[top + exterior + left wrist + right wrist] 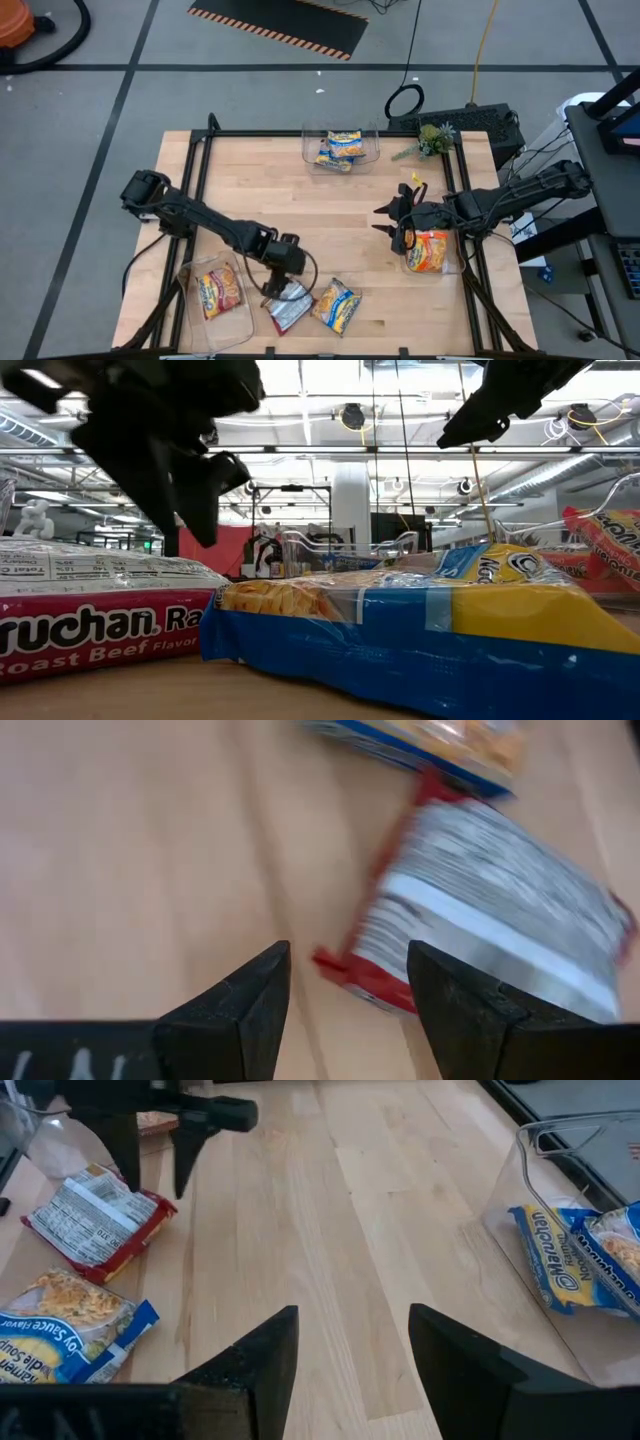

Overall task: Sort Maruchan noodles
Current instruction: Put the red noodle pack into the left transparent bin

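Note:
A red-and-silver Maruchan packet [290, 310] lies flat, printed back up, near the table's near edge. A blue-and-yellow packet [336, 305] lies just to its right. My left gripper [279, 276] hovers open just above the red packet's far-left corner [338, 968] without touching it; in the low view its fingers [190, 490] hang above the packet [90, 610]. My right gripper [392, 222] waits open over the table's right part, beside a bin holding an orange packet [428, 250]. Its wrist view shows both loose packets [95, 1220] [70, 1325].
A clear bin [236, 322] at the near-left corner holds a red-orange packet [218, 293]. Another clear bin [370, 152] at the far edge holds blue-and-yellow packets [342, 148]. A small plant [432, 140] and a yellow item [414, 184] sit far right. Bare wood lies mid-table.

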`<action>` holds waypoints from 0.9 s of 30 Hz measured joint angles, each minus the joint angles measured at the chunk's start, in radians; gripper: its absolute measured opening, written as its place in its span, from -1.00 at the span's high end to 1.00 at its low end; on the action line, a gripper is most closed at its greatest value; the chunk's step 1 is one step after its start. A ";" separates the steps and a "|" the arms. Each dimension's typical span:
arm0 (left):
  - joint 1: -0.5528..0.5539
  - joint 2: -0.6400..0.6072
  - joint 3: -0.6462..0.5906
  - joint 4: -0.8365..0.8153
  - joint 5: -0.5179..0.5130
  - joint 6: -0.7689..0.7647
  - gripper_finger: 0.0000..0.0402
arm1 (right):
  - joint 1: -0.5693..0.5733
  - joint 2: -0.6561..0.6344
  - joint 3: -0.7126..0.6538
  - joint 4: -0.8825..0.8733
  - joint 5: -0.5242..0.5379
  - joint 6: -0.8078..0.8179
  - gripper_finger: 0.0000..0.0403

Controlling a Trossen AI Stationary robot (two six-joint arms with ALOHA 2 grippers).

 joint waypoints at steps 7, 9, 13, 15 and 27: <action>0.014 0.000 -0.001 0.002 0.062 0.315 -0.03 | 0.000 0.000 0.000 0.000 0.000 -0.013 0.09; 0.013 0.000 -0.002 0.002 0.060 0.427 -0.03 | 0.000 0.000 0.000 0.000 0.000 -0.013 0.09; 0.008 0.005 -0.002 0.002 0.073 0.612 -0.03 | 0.000 0.000 0.000 0.000 0.000 -0.013 0.09; 0.010 0.009 -0.002 0.004 0.075 0.683 -0.03 | 0.000 0.000 0.000 0.000 0.000 -0.014 0.09; -0.012 0.060 -0.003 -0.008 0.060 1.083 -0.03 | 0.000 0.000 0.000 -0.005 0.000 -0.014 0.09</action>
